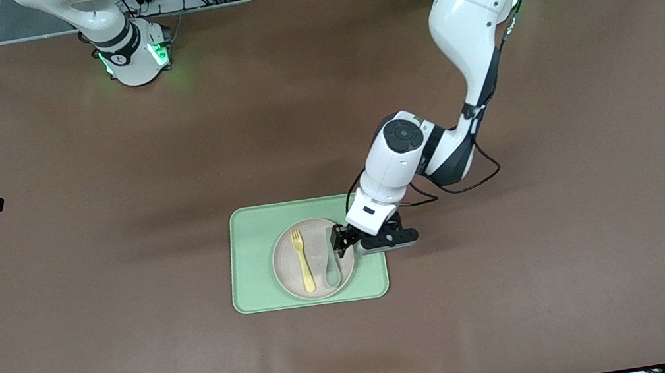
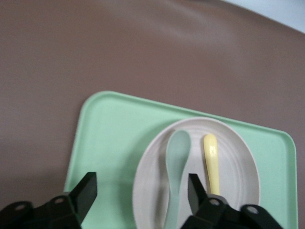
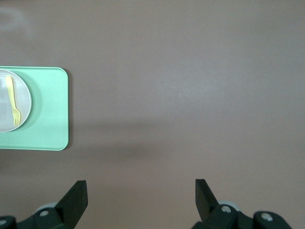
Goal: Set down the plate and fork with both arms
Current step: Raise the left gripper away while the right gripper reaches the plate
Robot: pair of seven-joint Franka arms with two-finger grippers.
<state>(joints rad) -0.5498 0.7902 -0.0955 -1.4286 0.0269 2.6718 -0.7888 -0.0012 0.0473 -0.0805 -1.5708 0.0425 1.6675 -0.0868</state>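
Covering the table, a brown mat (image 1: 120, 280) is carrying the green tray (image 1: 253, 272); plate (image 1: 290, 272) and fork (image 1: 303, 260) are lying on it. I am holding my left gripper (image 1: 337, 244) wide over the plate's rim; my right gripper (image 3: 141, 194) is waiting wide.

1. A brown counter (image 1: 88, 285) fills nearly the whole front view, its covering faintly rippled near the front camera's edge.
2. A rectangular light-green tray (image 1: 253, 272) with rounded corners lies flat on the counter, near its middle and somewhat toward the front camera.
3. A muted teal-green spoon (image 1: 332, 270) rests over the tray's area, its handle running toward the robots' bases and its bowl toward the front camera.
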